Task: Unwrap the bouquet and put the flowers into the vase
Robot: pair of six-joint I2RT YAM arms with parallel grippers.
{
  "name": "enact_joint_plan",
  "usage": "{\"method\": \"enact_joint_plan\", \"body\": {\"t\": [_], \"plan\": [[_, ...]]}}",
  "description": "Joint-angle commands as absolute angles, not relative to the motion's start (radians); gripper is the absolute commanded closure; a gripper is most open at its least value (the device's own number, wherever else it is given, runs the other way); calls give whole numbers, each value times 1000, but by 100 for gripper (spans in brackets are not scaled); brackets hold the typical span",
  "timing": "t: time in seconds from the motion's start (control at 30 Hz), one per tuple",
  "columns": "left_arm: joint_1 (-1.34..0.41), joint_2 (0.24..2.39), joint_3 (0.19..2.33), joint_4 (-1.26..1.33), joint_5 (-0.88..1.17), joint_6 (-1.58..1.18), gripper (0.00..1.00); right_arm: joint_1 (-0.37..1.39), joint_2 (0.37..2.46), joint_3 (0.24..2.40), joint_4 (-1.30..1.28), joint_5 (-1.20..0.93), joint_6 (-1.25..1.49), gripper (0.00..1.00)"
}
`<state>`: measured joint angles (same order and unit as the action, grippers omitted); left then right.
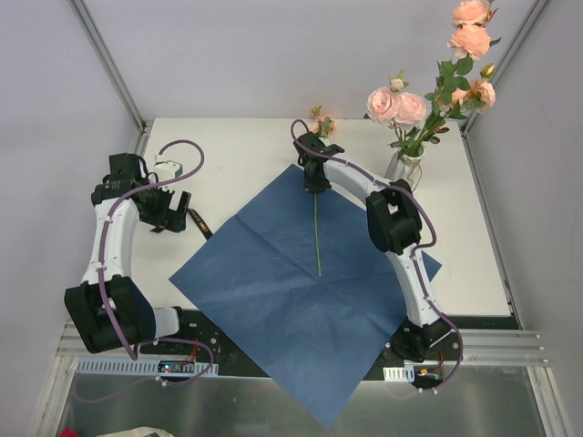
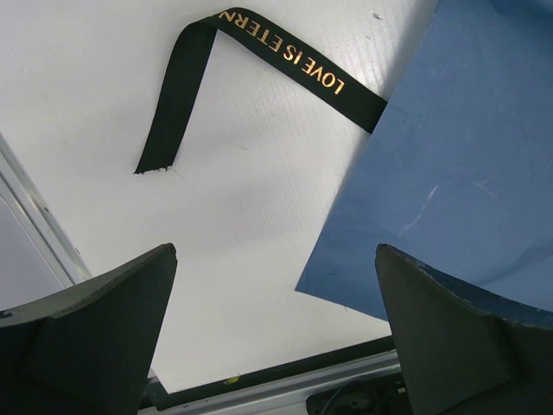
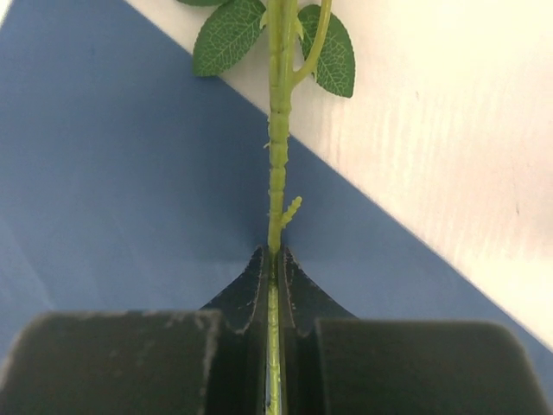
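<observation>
Stem [image 3: 276, 156] pinched in the right gripper [image 3: 275, 285], ready to go to the vase [image 1: 407, 168].

The right gripper is clamped thin on the stem at the far edge of the paper [image 1: 273, 291], just behind the leaves [image 3: 229, 35]; the bloom [image 1: 321, 123] lies just off that edge, the bare end runs back toward the paper's middle; the vase stands just past the paper's far right side, other roses [image 1: 398, 106] in it; the left gripper [image 2: 276, 328] hangs spread wide and empty off the paper's left side, near the ribbon [image 2: 285, 56]. To do it well, I judge: lift straight up so the paper is not dragged; tip the bare end downward; come at the mouth from the side freest of roses; let go only once the stem is well inside.
</observation>
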<state>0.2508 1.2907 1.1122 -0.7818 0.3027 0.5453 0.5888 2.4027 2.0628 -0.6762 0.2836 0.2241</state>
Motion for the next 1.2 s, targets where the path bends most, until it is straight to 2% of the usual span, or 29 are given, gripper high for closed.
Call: {"method": "enact_joint_plan", "body": {"t": [0.0,0.17,0.43,0.57,0.77,0.93,1.03,1.17], "plan": [[259,1252,1104,-787,311,569,1,607,2198,1958,-567,302,219,99],[258,1243,1106,-793,316,565,1,647,1986,1755,-388,308,149,99],[258,1233,1092,-792,324,563,1,699,1821,1579,-373,318,118,99],[259,1233,1092,-793,325,563,1,752,1723,1418,-215,345,49,99],[259,1235,1103,-795,328,557,1,776,1608,1524,-117,308,-103,99],[259,1229,1106,-796,328,555,1,775,1553,1800,-91,253,-247,99],[259,1230,1112,-799,325,555,1,773,1517,1879,-48,250,-328,99],[259,1232,1127,-804,325,552,1,738,1419,1821,206,252,-428,99]]}}
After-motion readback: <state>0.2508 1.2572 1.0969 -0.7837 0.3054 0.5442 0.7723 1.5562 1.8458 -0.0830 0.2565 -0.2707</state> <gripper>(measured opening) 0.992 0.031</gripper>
